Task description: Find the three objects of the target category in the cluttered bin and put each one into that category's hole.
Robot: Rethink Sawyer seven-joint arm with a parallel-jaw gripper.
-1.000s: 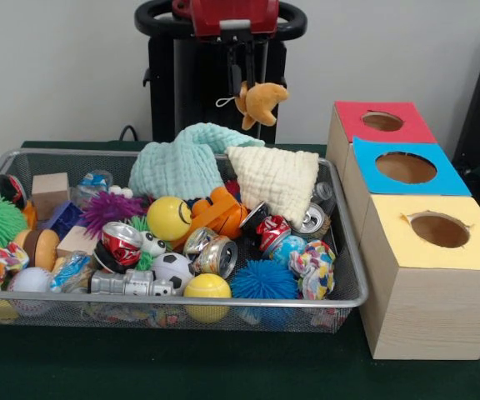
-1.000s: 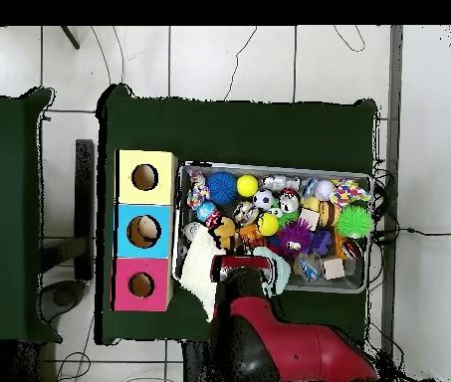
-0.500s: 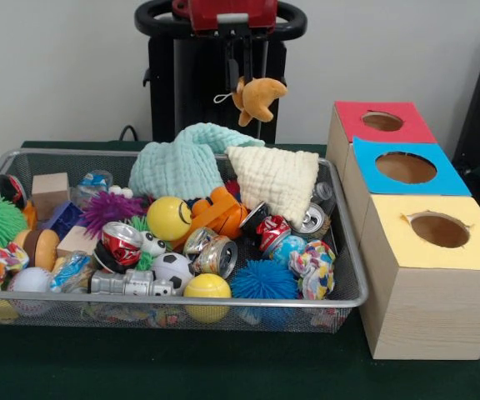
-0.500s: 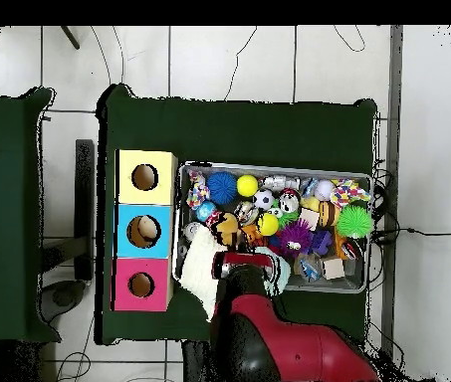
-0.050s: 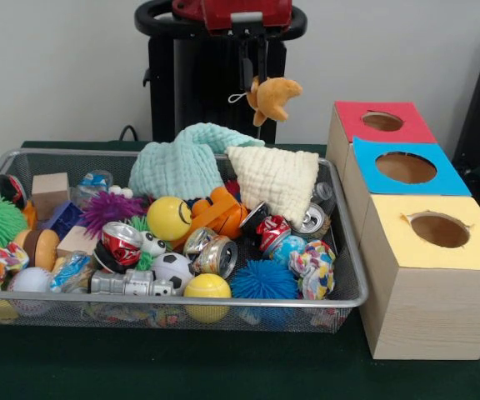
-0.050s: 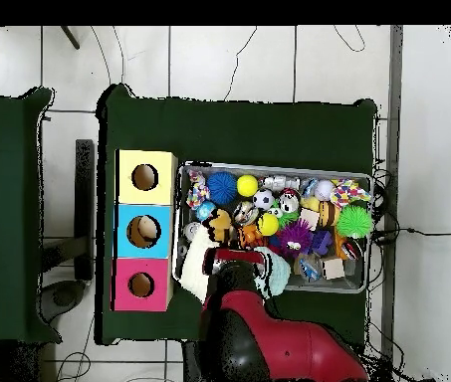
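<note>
Hanging from the closed gripper (image 5: 261,77), an orange plush toy (image 5: 273,97) is held high above the wire bin (image 5: 350,275) in the front view; overhead, the red arm (image 6: 259,333) hides the grip. Bin holds balls, cans, blocks and two cloths; toy is left of the red-topped box (image 5: 379,123).

A green table (image 6: 239,129) stands on a white tiled floor (image 6: 229,60). Another green table (image 6: 5,199) sits at 9 o'clock from it. A thin black cable (image 6: 438,235) lies at 3 o'clock
</note>
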